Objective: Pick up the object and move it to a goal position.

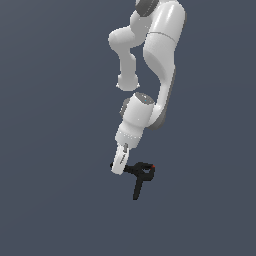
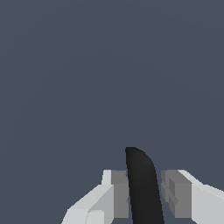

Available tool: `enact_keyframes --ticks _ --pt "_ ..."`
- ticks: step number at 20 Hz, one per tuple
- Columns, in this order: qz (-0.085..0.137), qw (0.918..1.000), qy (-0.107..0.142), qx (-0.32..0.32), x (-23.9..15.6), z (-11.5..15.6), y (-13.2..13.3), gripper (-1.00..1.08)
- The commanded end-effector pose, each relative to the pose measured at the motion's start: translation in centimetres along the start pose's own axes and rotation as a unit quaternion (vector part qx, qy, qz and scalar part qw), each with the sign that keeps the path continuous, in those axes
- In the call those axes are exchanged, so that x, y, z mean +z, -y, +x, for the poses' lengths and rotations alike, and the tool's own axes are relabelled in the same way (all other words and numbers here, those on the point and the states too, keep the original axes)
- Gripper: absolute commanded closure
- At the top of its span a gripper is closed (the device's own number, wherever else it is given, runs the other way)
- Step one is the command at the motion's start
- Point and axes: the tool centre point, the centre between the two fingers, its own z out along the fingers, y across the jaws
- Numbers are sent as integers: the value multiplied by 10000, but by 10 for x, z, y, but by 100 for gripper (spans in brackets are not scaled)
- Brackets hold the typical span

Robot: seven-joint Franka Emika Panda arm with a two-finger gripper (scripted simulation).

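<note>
The object (image 1: 142,173) is a small black spring clamp with a looped head and a tiny red tip. One thin handle hangs downward and the other runs toward the exterior view's left, into my gripper (image 1: 119,169). In the wrist view that black handle (image 2: 141,175) stands between the two grey pads, and my gripper (image 2: 143,192) is shut on it. One pad (image 2: 120,192) presses against the handle and the other sits tight beside it. The rest of the clamp is out of the wrist view.
The white arm (image 1: 160,60) reaches down from the top of the exterior view. Around it there is only a plain dark grey-blue background, with no other objects, edges or goal marker to be seen.
</note>
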Motion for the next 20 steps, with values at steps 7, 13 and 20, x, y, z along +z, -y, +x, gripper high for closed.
enact_keyframes --ticks 7,13,20 --pt "5 10000 -22 22 2 -1 1 108" --pt "3 10000 -19 24 12 3 10 108" --pt "3 10000 -19 24 25 6 20 108"
